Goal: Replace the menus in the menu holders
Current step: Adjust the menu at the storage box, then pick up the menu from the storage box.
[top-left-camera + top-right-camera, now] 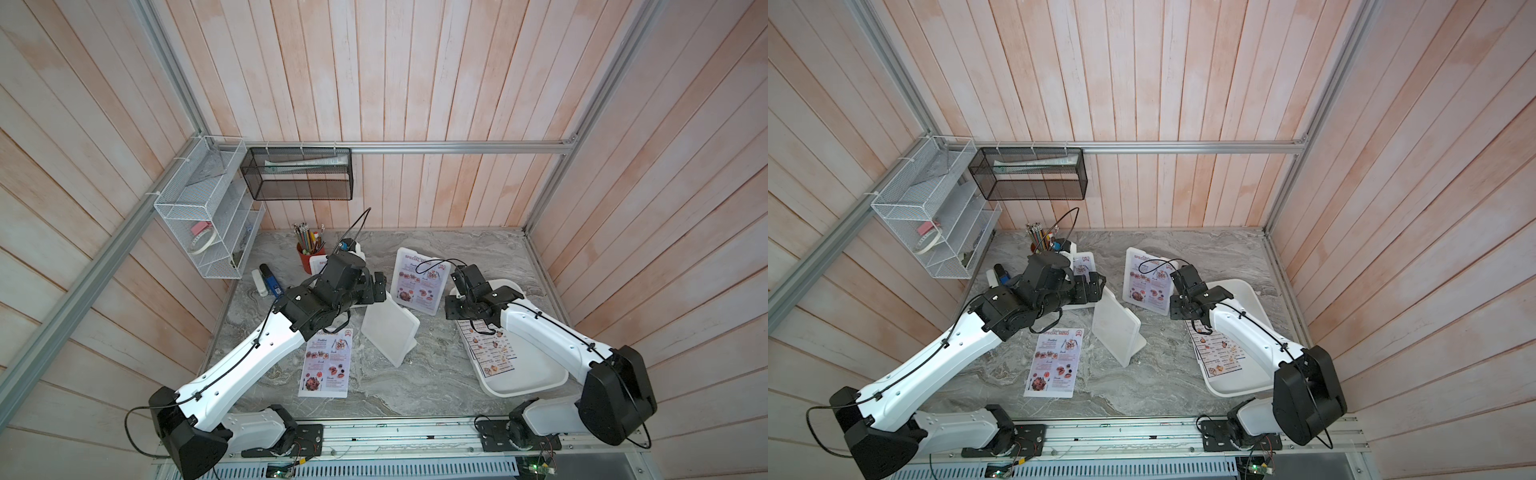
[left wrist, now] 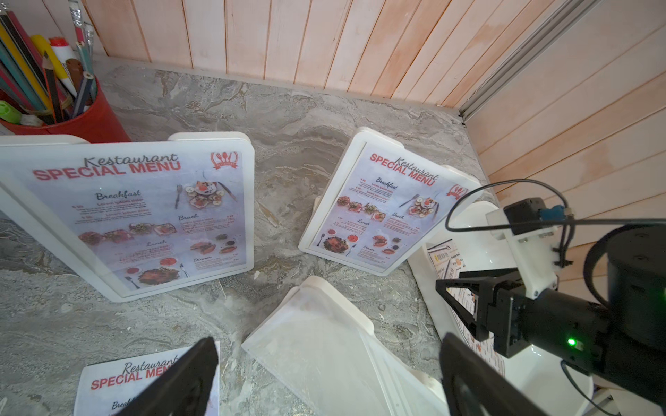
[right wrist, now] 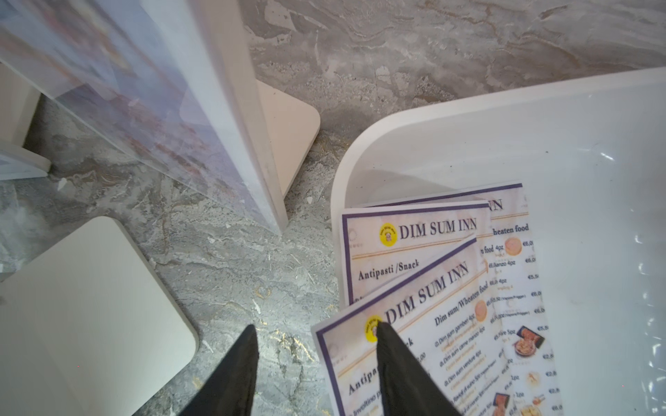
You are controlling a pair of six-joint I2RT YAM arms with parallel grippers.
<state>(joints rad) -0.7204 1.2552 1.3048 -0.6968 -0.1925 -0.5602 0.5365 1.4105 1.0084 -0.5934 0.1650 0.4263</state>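
Jaws wide open on the left gripper (image 2: pixel 328 342), holding nothing; the empty white plastic menu holder (image 2: pixel 335 360) lay tilted just ahead, between them. Jaws of the right gripper (image 3: pixel 317 329) stood part open, astride the corner of the top "Dim Sum Inn" paper menu (image 3: pixel 425 295), which overhung the white rounded tray (image 3: pixel 396 144). The clean play looked to be pinching that one sheet alone, then peeling it off slowly.

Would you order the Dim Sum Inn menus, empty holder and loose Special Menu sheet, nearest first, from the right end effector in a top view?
1. Dim Sum Inn menus, beneath the right end effector.
2. Empty holder, centre.
3. Loose Special Menu sheet, left side.
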